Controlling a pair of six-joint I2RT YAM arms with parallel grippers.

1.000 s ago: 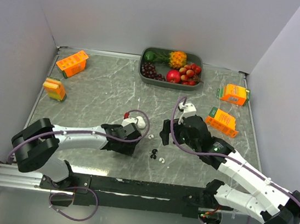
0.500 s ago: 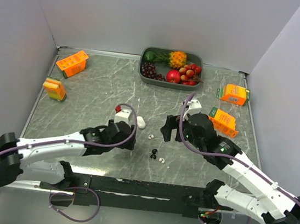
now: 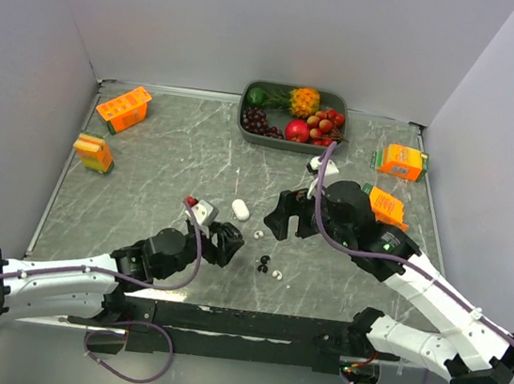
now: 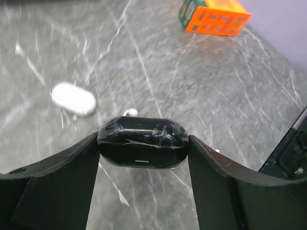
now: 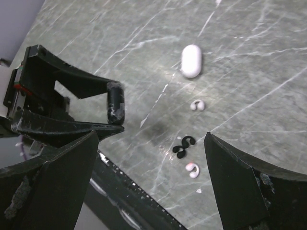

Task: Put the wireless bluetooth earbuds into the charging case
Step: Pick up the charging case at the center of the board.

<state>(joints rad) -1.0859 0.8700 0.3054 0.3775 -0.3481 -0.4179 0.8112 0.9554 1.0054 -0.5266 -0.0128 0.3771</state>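
My left gripper (image 3: 222,242) (image 4: 144,142) is shut on a glossy black charging case (image 4: 142,143) (image 5: 115,103), held closed and crosswise between its fingers above the table. A white charging case (image 3: 240,210) (image 4: 73,98) (image 5: 191,60) lies closed on the marble beyond it. Two black earbuds (image 3: 264,264) (image 5: 183,146) lie touching each other. One white earbud (image 3: 258,235) (image 5: 197,105) lies farther back and another white earbud (image 3: 277,273) (image 5: 192,168) lies nearer. My right gripper (image 3: 287,217) (image 5: 151,139) hangs open above the buds, holding nothing.
A grey tray (image 3: 288,143) of toy fruit stands at the back. Orange cartons lie at the left (image 3: 122,108) (image 3: 93,153) and at the right (image 3: 401,161) (image 3: 383,204). A black rail (image 3: 249,324) runs along the near table edge.
My left arm has risen higher above the table, carrying the black case. My right gripper has shifted slightly left, still open.
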